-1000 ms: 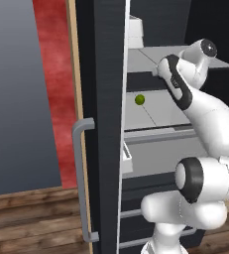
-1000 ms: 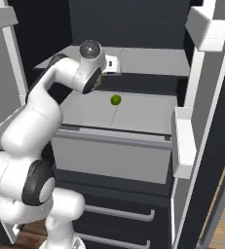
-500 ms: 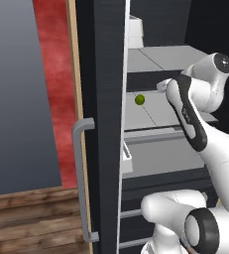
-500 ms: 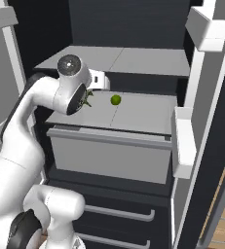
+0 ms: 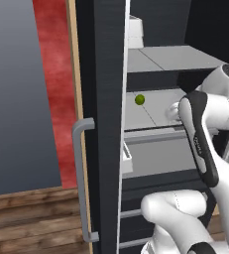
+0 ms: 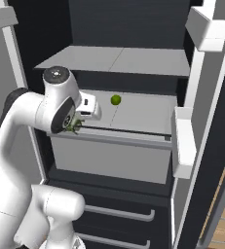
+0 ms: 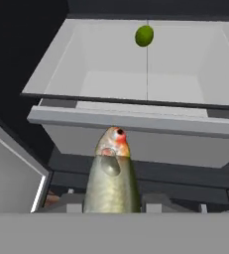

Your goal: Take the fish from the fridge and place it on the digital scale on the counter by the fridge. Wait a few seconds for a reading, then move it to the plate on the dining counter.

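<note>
My gripper [image 7: 111,204] is shut on the fish [image 7: 111,178], an olive-green body with an orange-tinted head that points away from the hand toward the fridge [image 7: 111,74]. In the right base view the gripper [image 6: 76,125] hangs at the left front edge of the middle shelf [image 6: 138,116], and a green bit of the fish [image 6: 75,127] shows under the hand. From the left base view the forearm [image 5: 200,134] stands in front of the open fridge [image 5: 155,106]. The digital scale, the plate and the dining counter are out of view.
A small round green item [image 6: 115,99] lies at the back of the middle shelf, also the round green item [image 5: 140,99] [image 7: 144,35]. The black fridge door [image 5: 103,99] with its grey bar handle [image 5: 81,183] stands open on the left. A white door bin [image 6: 182,141] juts out on the right.
The hand has drawn back out of the shelf toward the fridge's front and sunk lower, carrying the fish. The green round item has stayed in place.
</note>
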Tool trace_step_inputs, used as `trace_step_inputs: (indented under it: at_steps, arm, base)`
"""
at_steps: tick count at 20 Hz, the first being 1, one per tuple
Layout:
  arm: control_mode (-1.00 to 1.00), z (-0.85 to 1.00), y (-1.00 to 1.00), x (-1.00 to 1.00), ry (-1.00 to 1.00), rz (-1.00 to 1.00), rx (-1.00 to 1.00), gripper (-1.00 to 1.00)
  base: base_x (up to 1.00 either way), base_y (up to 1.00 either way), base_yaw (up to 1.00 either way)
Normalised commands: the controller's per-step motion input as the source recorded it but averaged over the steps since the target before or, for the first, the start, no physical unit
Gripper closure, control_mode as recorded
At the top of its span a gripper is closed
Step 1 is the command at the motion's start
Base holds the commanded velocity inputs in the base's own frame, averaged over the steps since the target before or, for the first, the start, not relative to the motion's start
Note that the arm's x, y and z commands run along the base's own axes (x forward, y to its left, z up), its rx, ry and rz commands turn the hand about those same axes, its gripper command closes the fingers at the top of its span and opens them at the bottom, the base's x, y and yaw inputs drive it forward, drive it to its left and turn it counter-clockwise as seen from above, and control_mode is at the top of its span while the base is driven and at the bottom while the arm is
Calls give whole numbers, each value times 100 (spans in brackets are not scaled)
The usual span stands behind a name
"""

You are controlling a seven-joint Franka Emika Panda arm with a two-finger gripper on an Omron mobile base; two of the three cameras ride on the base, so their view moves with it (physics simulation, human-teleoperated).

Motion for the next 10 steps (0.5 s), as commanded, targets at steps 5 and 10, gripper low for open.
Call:
trace_step_inputs:
  at_steps: [5,10]
  arm:
    - [-100,-35,10,-100,23,0,0,100]
    - [-100,0,41,-96,4,0,0,100]
  base:
    - [0,0,0]
    - [0,0,0]
